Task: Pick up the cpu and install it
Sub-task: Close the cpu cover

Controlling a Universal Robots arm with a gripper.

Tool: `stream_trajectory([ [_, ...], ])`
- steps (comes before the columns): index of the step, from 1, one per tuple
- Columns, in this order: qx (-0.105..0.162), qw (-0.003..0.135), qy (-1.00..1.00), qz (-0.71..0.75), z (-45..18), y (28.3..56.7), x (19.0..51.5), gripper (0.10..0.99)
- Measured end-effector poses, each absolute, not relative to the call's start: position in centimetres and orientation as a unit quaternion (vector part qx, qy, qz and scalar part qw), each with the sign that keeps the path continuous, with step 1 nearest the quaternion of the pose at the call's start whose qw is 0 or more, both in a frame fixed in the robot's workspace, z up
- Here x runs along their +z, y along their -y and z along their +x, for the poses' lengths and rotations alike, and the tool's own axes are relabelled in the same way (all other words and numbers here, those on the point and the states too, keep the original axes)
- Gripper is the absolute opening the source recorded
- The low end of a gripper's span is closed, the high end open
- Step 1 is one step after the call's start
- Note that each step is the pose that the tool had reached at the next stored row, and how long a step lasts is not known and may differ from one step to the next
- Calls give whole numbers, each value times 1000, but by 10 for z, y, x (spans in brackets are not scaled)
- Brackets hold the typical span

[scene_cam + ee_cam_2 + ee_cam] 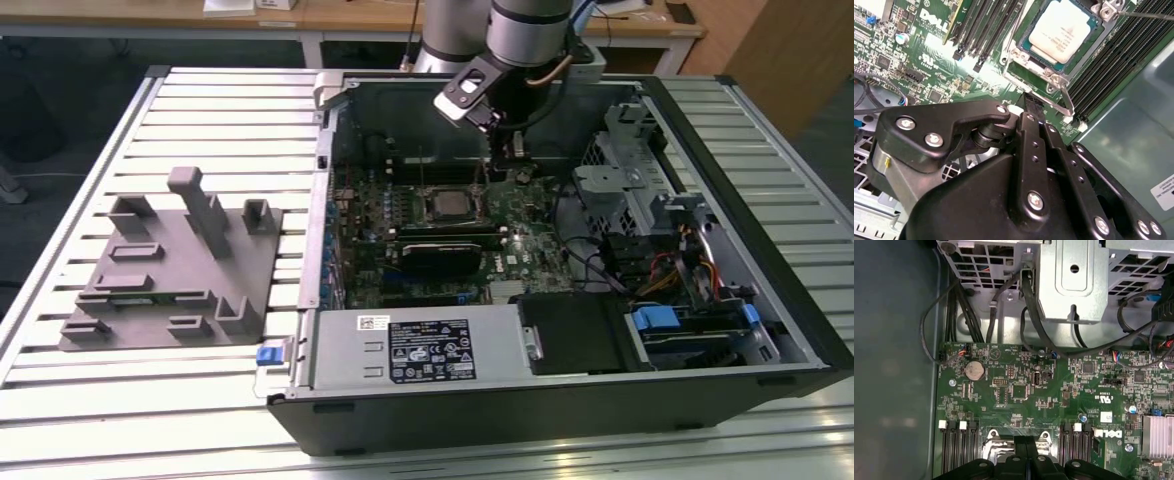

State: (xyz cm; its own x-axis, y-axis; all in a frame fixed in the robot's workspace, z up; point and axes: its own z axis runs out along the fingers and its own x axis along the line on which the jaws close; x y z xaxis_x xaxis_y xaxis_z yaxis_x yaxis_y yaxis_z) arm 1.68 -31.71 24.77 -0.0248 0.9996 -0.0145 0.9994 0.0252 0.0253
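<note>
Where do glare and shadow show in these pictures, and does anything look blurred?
In the second wrist view, glare whitens a patch of the green motherboard, and the pale silver square cpu looks washed bright; in the first wrist view the dark grey case wall lies dim with faint reflections; the exterior view looks evenly lit, without blur.

A pale slatted metal table (80, 420) stands on a dark floor (54, 90); wooden desks (360, 15) line the back.

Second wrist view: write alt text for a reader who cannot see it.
The cpu lies flat in its socket on the green motherboard. The black gripper hangs in the foreground, shut and empty, beside the socket's edge, not touching the cpu.
</note>
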Motion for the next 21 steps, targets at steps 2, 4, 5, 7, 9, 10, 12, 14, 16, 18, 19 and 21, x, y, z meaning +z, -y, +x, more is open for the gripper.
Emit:
stream_trajectory([
  [2,4,14,-716,698,15,317,248,106],
  [4,4,14,-716,698,14,317,248,106],
  [5,4,14,-716,698,13,317,248,106],
  [7,4,14,-716,698,11,317,248,106],
  [9,4,14,-716,698,9,317,247,106],
  [10,4,14,-716,698,7,317,247,106],
  [12,4,14,-716,698,4,317,247,106],
  [14,4,14,-716,698,1,317,247,106],
  [16,4,14,-716,698,-1,317,247,106],
  [18,4,14,-716,698,-1,317,247,106],
  [19,4,14,-716,698,-1,317,247,106],
  [21,4,14,-716,698,-1,317,246,106],
])
